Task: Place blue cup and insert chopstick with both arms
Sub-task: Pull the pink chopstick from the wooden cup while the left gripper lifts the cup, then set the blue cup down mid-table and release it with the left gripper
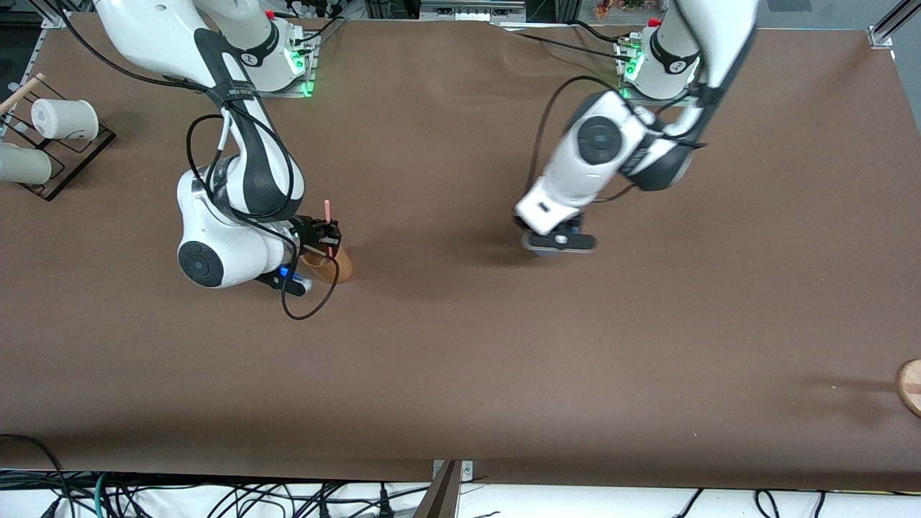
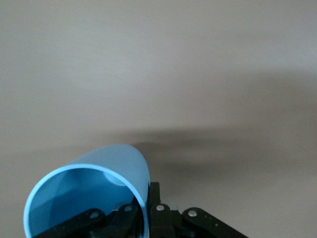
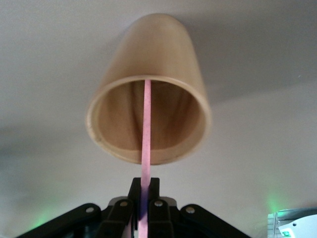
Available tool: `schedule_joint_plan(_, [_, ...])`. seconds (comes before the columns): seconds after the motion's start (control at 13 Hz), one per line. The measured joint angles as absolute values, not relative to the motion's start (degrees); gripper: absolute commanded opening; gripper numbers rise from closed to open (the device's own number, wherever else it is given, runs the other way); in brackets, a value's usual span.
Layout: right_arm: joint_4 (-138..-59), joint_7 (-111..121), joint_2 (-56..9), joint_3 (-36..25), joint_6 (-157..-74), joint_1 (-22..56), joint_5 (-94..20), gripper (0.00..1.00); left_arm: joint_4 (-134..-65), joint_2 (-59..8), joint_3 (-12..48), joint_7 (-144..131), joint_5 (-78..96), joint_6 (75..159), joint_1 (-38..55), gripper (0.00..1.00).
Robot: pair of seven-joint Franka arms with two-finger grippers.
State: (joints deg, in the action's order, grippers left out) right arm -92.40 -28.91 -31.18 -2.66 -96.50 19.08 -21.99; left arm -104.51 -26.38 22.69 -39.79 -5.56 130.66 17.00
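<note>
One brown table (image 1: 460, 374), two arms on it: right arm (image 1: 237, 180) bent low toward its own end, left arm (image 1: 619, 144) reaching down mid-table. Small dark print on the right arm's black band, too fine to read. Cups, counted: one tan cup (image 1: 337, 265) standing on the table under the right gripper (image 1: 328, 239), one blue cup (image 2: 94, 191) in the left gripper (image 1: 560, 242), plus two white cups (image 1: 63, 119) lying sideways on a black rack (image 1: 68, 162) at the right arm's end. One chopstick (image 1: 327, 211), pink, upright: right wrist cam shows the right gripper's fingers (image 3: 154, 206) pinched tight on it, its lower end down inside the tan cup. Left wrist cam: left gripper clamped on the blue cup's rim, one finger (image 2: 159, 213) outside the wall, cup mouth facing the cam, bare table below. In the front view the left arm's wrist covers most of the blue cup. Also one round wooden thing (image 1: 910, 387) at the table edge, left arm's end, cut off by the frame. Cables (image 1: 216, 500) bundled along the near edge.
</note>
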Motion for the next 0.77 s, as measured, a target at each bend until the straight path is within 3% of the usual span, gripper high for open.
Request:
schedule_joint_plan(0.23, [-91.74,-28.90,-31.01,-2.88,-95.52,18.90,-23.21,0.00,-90.56,-37.79,22.49,-47.15,-13.79,125.49,24.60,0.00])
schedule_joint_plan(0.46, [-86.78,-30.78,-30.68,-3.23,-88.49,18.72,-24.25,0.00,-86.30,-43.22,22.13,-48.10,-15.35,125.03,25.67,0.00])
schedule_joint_plan(0.54, [-84.79,-32.06,-30.43,-3.29,-86.00,18.66,-25.54,0.00,-85.78,-43.37,22.09,-48.40,-15.88,124.44,25.66,0.06])
schedule_joint_plan(0.69, [-81.64,-35.30,-30.13,-3.49,-81.63,18.62,-29.25,0.00,-85.72,-43.53,22.08,-49.85,-17.02,124.34,25.78,1.00])
schedule_joint_plan(0.77, [-80.36,-36.95,-30.12,-3.59,-80.08,18.53,-30.50,0.00,-85.72,-43.61,22.07,-50.41,-17.26,124.34,25.82,1.00])
